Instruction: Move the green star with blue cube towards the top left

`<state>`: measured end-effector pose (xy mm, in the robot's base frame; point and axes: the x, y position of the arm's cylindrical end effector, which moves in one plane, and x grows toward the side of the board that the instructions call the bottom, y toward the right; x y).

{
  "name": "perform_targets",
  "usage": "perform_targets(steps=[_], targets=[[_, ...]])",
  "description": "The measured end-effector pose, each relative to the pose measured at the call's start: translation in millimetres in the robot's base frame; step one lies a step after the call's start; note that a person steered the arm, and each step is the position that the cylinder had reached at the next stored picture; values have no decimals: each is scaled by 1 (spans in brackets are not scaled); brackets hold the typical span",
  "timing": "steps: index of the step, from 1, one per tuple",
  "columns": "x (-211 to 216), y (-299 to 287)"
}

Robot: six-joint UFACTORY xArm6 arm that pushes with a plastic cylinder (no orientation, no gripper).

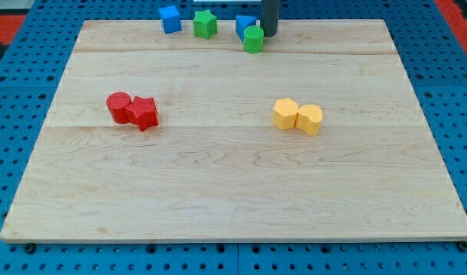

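The green star (pixel 205 24) sits at the board's top edge, left of centre. A blue cube (pixel 170 18) lies just to its left, a small gap between them. A second blue block (pixel 244 26) lies to the star's right, touching a green cylinder (pixel 254 39) at its lower right. My tip (pixel 269 33) stands at the top edge, just right of the green cylinder and the second blue block, close to both. It is well to the right of the green star.
A red cylinder (pixel 119 106) and a red star-like block (pixel 144 113) touch at the left middle. Two yellow blocks (pixel 286 114) (pixel 310 119) touch right of centre. The wooden board (pixel 233 206) lies on a blue pegboard.
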<state>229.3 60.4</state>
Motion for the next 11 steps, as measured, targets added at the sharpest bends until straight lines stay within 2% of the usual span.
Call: perform_targets(steps=[1,2,4,5,7,8,9,11], targets=[[-2,10],[-37,25],[-37,6],[-37,-26],[-36,-151],[-36,-191],[-38,-208],[-36,-186]])
